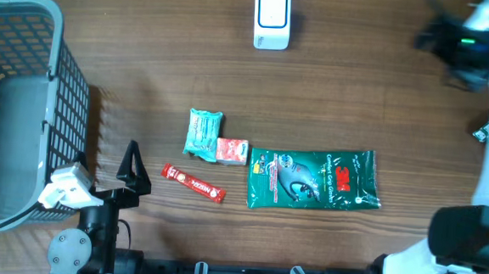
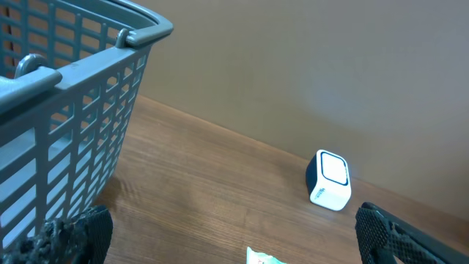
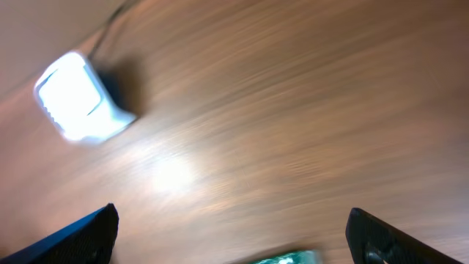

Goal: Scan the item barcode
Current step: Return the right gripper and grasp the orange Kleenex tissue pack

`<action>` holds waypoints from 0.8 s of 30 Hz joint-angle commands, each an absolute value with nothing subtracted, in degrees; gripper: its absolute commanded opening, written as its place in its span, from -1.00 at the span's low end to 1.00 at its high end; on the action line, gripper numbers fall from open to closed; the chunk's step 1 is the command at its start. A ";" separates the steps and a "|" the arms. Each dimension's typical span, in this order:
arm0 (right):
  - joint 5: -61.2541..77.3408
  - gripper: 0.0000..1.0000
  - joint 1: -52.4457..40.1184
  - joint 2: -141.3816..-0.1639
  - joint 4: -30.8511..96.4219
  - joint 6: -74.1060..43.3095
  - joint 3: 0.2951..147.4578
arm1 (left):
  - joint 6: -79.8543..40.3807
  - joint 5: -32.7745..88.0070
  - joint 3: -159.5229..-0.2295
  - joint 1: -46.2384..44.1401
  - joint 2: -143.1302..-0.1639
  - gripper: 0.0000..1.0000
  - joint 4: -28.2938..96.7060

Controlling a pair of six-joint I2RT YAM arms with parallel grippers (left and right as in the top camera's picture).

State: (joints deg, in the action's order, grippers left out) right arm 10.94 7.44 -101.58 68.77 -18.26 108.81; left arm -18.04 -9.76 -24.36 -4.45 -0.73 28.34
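Note:
The white barcode scanner point(image 1: 271, 20) stands at the table's far middle; it also shows in the left wrist view point(image 2: 328, 180) and the right wrist view point(image 3: 77, 99). A green glove packet point(image 1: 314, 179) lies flat at the front, its edge blurred point(image 3: 286, 257) between my right fingers. Left of it lie a small red box point(image 1: 232, 151), a teal pack point(image 1: 203, 133) and a red stick sachet point(image 1: 193, 183). My right gripper point(image 1: 444, 40) hangs open and holds nothing at the far right. My left gripper point(image 1: 133, 171) rests open at the front left, the teal pack's tip point(image 2: 264, 257) ahead of it.
A grey plastic basket point(image 1: 57, 74) stands at the left edge, close beside my left gripper, and fills the left of the left wrist view point(image 2: 66, 110). The scanner's cable runs off the far edge. Bare wooden table lies between the items and the scanner.

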 commanded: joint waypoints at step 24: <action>17.61 0.43 -41.78 -109.14 44.77 -29.15 75.99 | -17.10 -9.89 -24.18 -4.67 -0.32 1.00 28.18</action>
